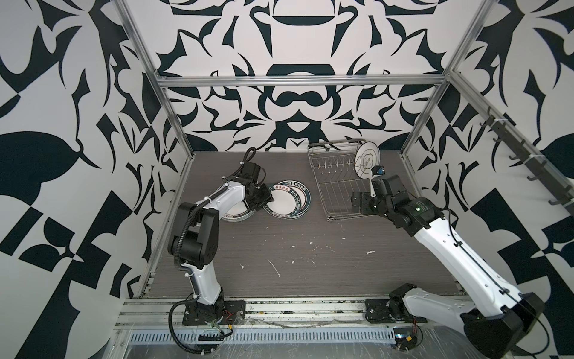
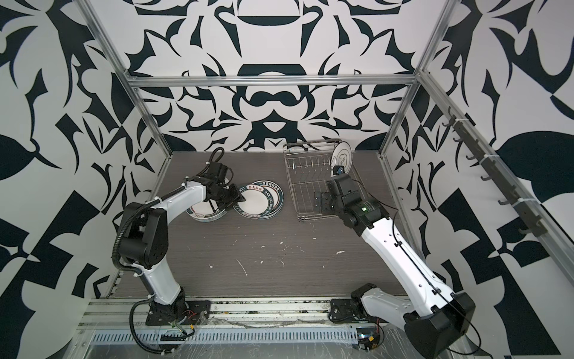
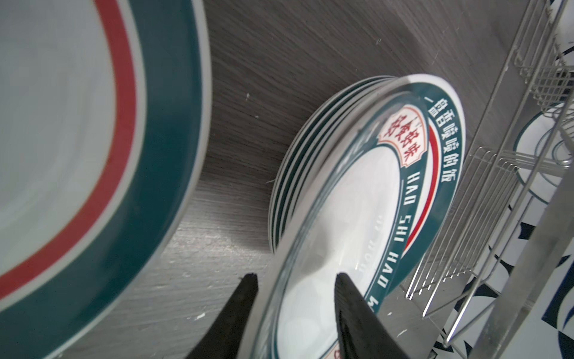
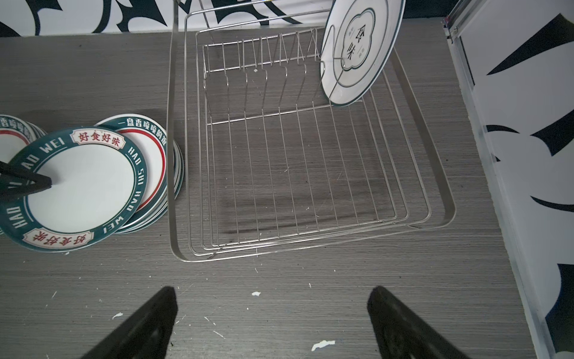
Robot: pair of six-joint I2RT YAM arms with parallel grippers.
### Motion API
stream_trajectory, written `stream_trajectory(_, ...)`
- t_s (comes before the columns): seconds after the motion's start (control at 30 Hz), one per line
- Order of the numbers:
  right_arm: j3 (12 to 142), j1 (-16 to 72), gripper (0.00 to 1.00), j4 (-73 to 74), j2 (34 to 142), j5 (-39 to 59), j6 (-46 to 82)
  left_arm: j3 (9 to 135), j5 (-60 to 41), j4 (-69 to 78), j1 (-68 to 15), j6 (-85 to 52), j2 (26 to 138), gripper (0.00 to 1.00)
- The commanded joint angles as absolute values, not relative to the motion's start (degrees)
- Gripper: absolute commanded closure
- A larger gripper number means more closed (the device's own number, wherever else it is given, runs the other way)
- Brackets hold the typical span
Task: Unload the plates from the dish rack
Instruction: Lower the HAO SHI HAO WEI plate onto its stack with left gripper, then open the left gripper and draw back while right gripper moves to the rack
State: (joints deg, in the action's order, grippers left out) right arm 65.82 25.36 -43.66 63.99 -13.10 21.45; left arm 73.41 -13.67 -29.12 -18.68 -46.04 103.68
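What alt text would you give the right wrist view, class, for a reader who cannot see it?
A wire dish rack on a grey table holds one plate, standing on edge in a far corner. Beside the rack lie stacked plates; the left tool straddles the rim of the top plate, the right tool hangs open.

Teal-rimmed white plates point(image 4: 84, 186), silver rack point(image 4: 169, 155)

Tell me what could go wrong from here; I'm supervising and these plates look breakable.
The top plate lies off-centre on its stack, overhanging the table, with the left fingers straddling its rim; withdrawing could drag or tip it. The last plate stands tilted at the rack's far right corner; the open right fingers might knock it over.
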Motion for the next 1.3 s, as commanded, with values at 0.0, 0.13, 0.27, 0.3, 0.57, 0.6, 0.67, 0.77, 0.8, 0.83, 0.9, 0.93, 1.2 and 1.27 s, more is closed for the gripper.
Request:
stream_trajectory(0.0, 65.4, 25.0, 0.00, -42.6, 62.9, -13.0, 21.2, 75.7, -12.2, -31.5, -19.2, -46.2, 104.7, 0.54)
stream_trajectory(0.13, 65.0, 24.8, 0.00, -42.5, 62.8, -12.7, 21.2, 77.2, -12.3, -32.0, -19.5, -46.3, 105.9, 0.53)
stream_trajectory(0.27, 64.5, 24.6, 0.00, -42.5, 62.2, -12.5, 21.2, 78.7, -12.6, -32.1, -20.0, -46.6, 107.4, 0.51)
stream_trajectory(0.3, 64.4, 24.6, 0.00, -42.5, 61.9, -12.4, 21.2, 79.2, -12.6, -32.3, -20.1, -46.6, 107.8, 0.51)
stream_trajectory(0.57, 63.7, 24.3, 0.00, -42.7, 61.1, -12.1, 21.0, 83.7, -10.8, -35.6, -20.8, -46.6, 110.5, 0.45)
stream_trajectory(0.6, 63.6, 24.2, 0.00, -42.7, 61.1, -12.1, 21.1, 84.3, -10.6, -36.2, -21.0, -46.6, 110.8, 0.44)
stream_trajectory(0.67, 63.5, 24.1, 0.00, -42.7, 61.1, -12.1, 21.0, 85.5, -10.1, -37.1, -21.2, -46.5, 111.3, 0.42)
stream_trajectory(0.77, 63.5, 23.9, 0.00, -42.6, 61.0, -11.9, 20.9, 87.1, -9.3, -38.7, -21.7, -46.1, 112.3, 0.38)
stream_trajectory(0.8, 63.5, 23.9, 0.00, -42.6, 61.0, -11.8, 20.8, 87.6, -9.0, -39.2, -21.9, -46.2, 112.5, 0.37)
stream_trajectory(0.83, 63.5, 23.9, 0.00, -42.6, 61.0, -11.7, 20.8, 87.8, -8.9, -39.5, -21.9, -46.1, 112.7, 0.36)
stream_trajectory(0.9, 63.5, 23.7, 0.00, -42.6, 61.1, -11.6, 20.7, 88.0, -8.5, -39.5, -22.1, -46.2, 112.9, 0.33)
stream_trajectory(0.93, 63.4, 23.7, 0.00, -42.6, 61.1, -11.6, 20.6, 88.1, -8.6, -39.5, -22.1, -46.2, 113.0, 0.32)
stream_trajectory(1.2, 63.1, 22.8, 0.00, -41.9, 62.5, -9.5, 20.3, 89.0, -5.6, -43.1, -22.5, -45.5, 111.6, 0.28)
stream_trajectory(1.27, 63.6, 22.3, 0.00, -41.3, 63.4, -9.4, 20.4, 88.0, -4.7, -43.8, -22.4, -45.4, 109.6, 0.27)
